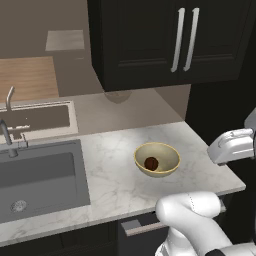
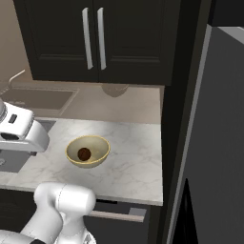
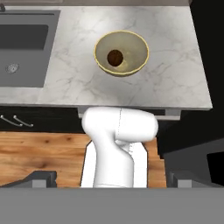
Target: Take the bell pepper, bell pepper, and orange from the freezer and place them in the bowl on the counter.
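The orange (image 3: pixel 115 57) sits inside the bowl (image 3: pixel 141 47) on the marbled table (image 3: pixel 175 65), sink (image 3: pixel 24 48) at its nine o'clock, and the jaws stand wide, holding nothing.

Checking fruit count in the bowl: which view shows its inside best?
Hand view: it looks almost straight down into the bowl, with one dark orange inside. Both base views see it obliquely; the near wall hides part of the floor.

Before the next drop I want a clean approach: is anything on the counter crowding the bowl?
Nothing visible does. The bowl sits alone on the counter, holding only the orange; the sink lies well off to one side.
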